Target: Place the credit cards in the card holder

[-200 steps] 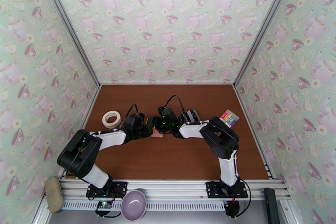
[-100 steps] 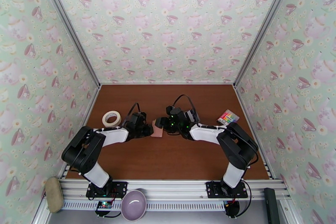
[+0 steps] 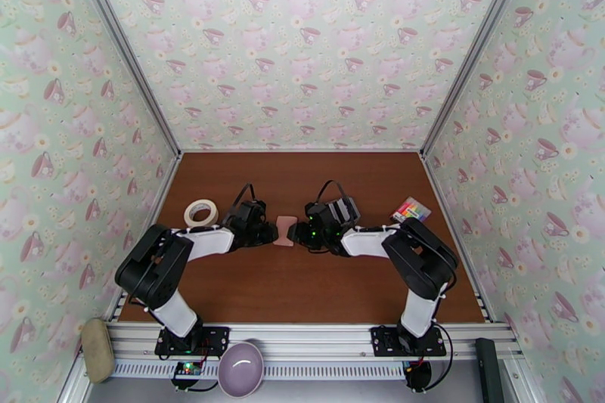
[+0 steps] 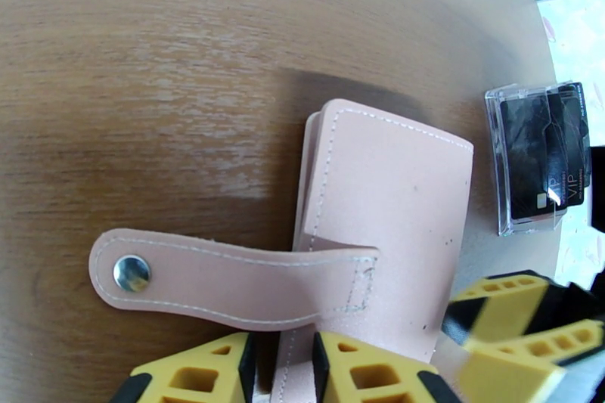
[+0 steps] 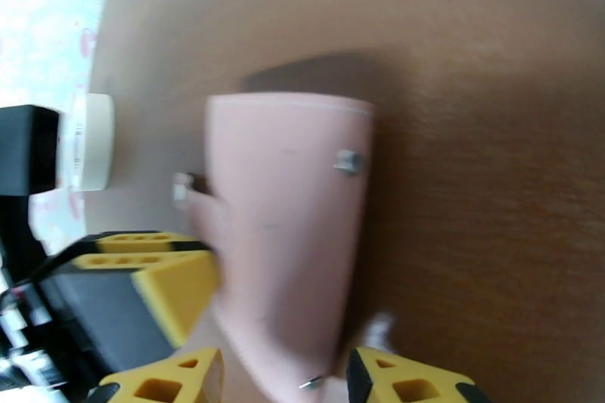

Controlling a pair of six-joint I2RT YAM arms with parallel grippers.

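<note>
At the card holder (image 4: 386,193), left claw (image 4: 281,351) pinches one edge; right claw (image 5: 283,363) straddles the other, grip unclear. Best opened fully before fetching credit cards (image 4: 543,159).

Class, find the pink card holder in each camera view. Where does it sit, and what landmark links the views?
Top external: card holder at the middle of the table.
Left wrist: card holder centre-right, strap pointing left.
Right wrist: card holder centre, reaching the bottom edge.
Shared landmark: the brown table.
</note>
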